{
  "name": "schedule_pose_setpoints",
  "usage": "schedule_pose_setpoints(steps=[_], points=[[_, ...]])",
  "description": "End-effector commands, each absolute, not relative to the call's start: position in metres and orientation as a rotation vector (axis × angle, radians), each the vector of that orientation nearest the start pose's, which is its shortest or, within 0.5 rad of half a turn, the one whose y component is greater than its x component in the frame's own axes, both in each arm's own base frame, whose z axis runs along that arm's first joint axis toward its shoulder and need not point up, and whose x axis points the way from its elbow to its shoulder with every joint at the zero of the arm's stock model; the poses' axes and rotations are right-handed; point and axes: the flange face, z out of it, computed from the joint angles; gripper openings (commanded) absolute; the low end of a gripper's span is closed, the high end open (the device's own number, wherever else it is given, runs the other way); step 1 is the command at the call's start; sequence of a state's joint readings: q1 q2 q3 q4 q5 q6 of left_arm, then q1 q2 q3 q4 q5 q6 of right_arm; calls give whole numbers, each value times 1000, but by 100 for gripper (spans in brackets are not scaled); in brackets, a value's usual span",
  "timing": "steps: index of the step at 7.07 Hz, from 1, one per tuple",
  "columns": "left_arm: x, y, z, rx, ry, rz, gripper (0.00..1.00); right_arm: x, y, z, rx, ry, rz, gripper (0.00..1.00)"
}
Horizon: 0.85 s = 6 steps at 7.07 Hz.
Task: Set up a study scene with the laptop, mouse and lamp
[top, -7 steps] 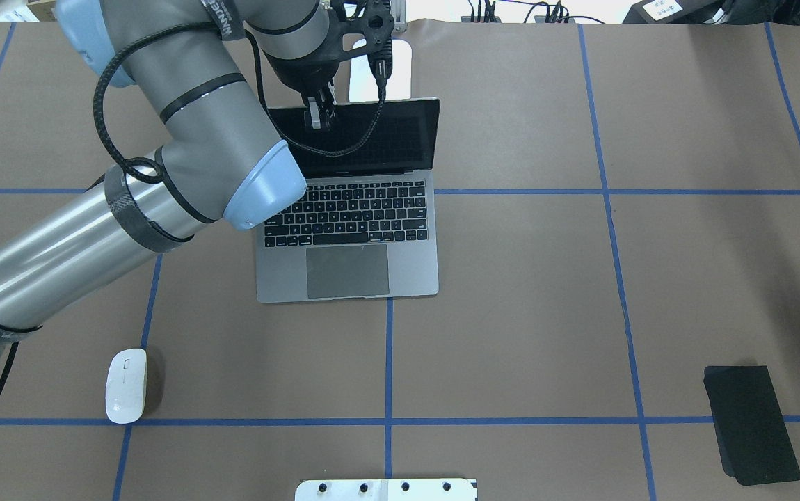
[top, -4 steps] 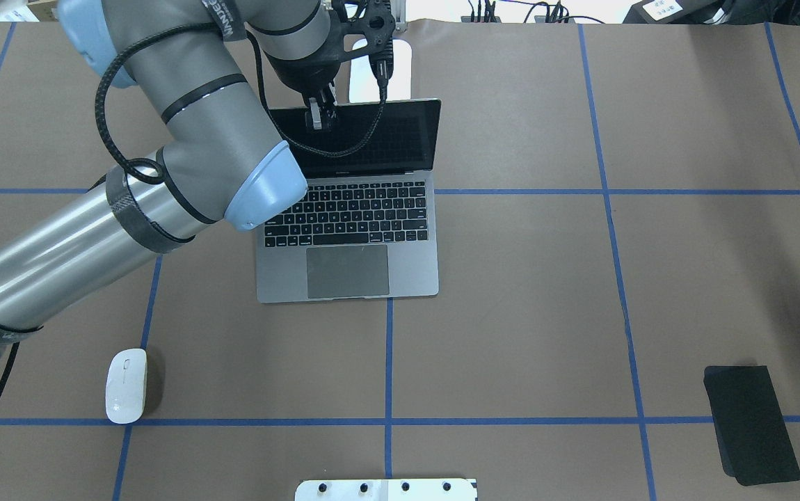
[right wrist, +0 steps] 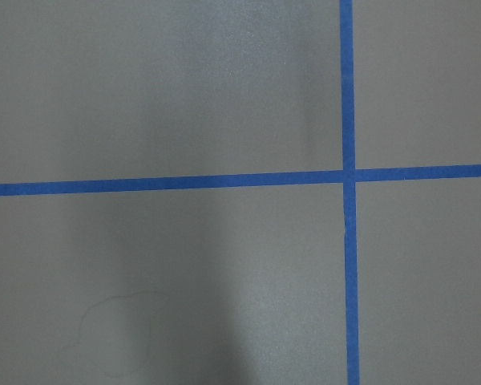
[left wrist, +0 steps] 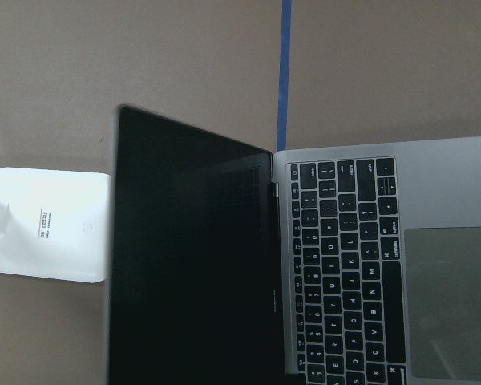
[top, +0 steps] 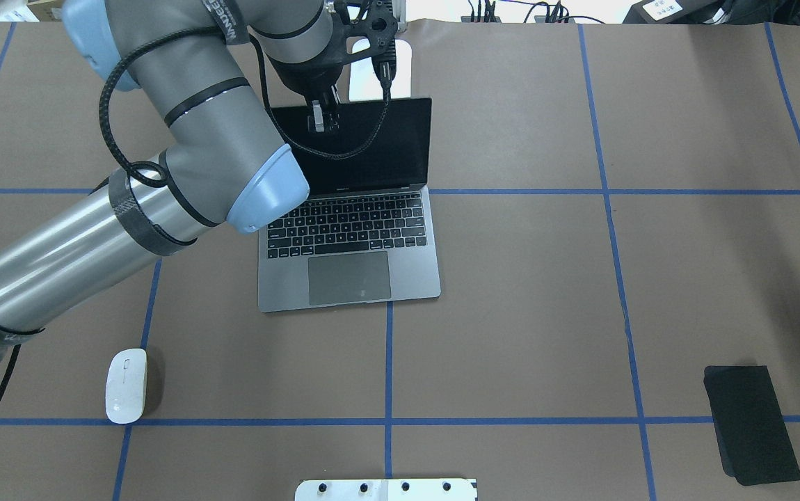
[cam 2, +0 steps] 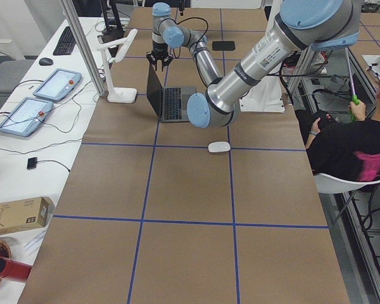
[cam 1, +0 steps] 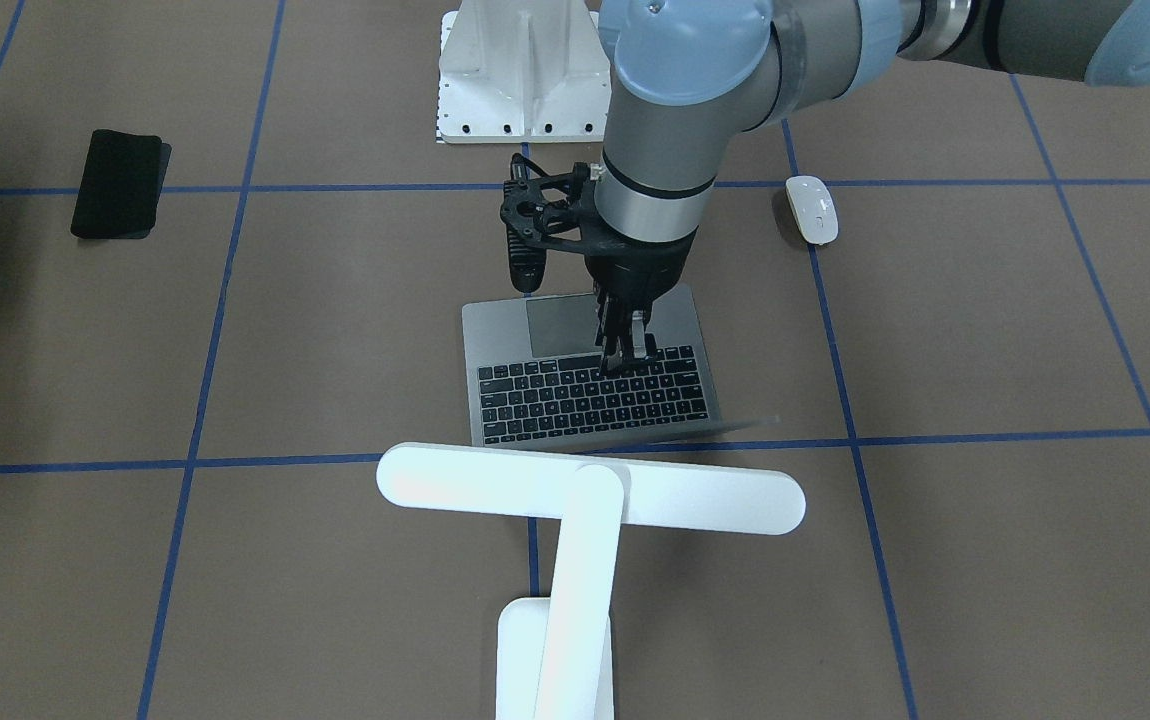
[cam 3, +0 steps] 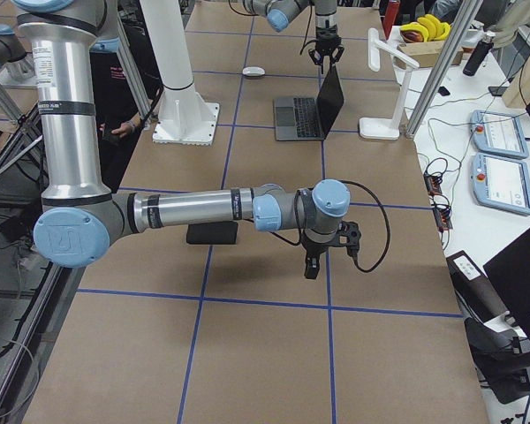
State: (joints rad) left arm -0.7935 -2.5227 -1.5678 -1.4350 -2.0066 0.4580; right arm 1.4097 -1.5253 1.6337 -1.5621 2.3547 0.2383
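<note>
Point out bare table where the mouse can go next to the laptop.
Free: the wide stretch right of the laptop, out to the black mat. Also between laptop and mouse. Crowded: behind the lid, with the left gripper and lamp base.

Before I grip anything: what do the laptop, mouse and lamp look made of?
The laptop is likely metal, matte grey, with an even dull sheen on the palm rest; its black keys look plastic. The mouse is probably glossy white plastic, going by its smooth rounded shell. The lamp is smooth and white, either plastic or painted metal; the look leaves it open.
</note>
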Motion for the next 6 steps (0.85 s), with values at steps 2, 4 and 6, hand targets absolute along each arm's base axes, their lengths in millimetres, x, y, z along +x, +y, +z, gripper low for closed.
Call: schedule_pose_setpoints(steps=[2,4,6], points=[[435,-566,79,787,588,1310,42,-21,-520,603,-45,-790,26,100],[433,-564,77,787,597,1293,45,-21,-522,596,-32,-792,22,100],[420,-554,82,804,599,1288,53,-21,-522,577,2,-800,7,100]])
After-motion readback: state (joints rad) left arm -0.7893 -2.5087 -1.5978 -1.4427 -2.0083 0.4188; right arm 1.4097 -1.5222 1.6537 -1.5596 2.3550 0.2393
